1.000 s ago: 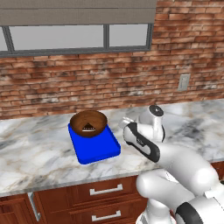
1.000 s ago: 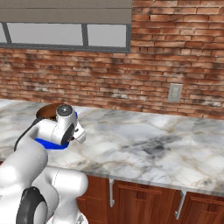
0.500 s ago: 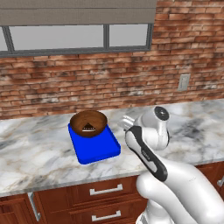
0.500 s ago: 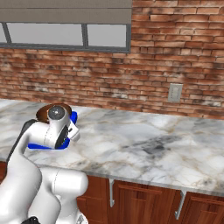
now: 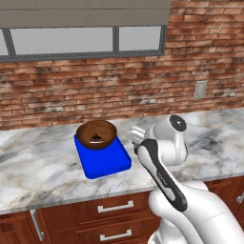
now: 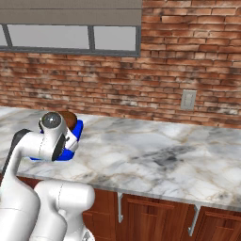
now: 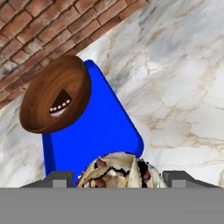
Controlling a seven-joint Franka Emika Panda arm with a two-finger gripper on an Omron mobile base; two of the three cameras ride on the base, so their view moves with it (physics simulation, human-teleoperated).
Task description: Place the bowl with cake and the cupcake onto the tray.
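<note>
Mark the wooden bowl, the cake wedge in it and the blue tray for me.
wooden bowl [image 5: 108, 129]: left base view, on its inner right wall.
cake wedge [image 7: 61, 104]: hand view, on the wedge's dark face.
blue tray [image 5: 107, 160]: left base view, on the bare floor in front of the bowl.

Your left base view looks forward and down from behind the arm's left side, taking in the marble desk, the brick wall and the blue tray. Your right base view faces the same desk from the other side; both share the tray and wall. Your hand view sits close above the tray, tilted, with the bowl near.
</note>
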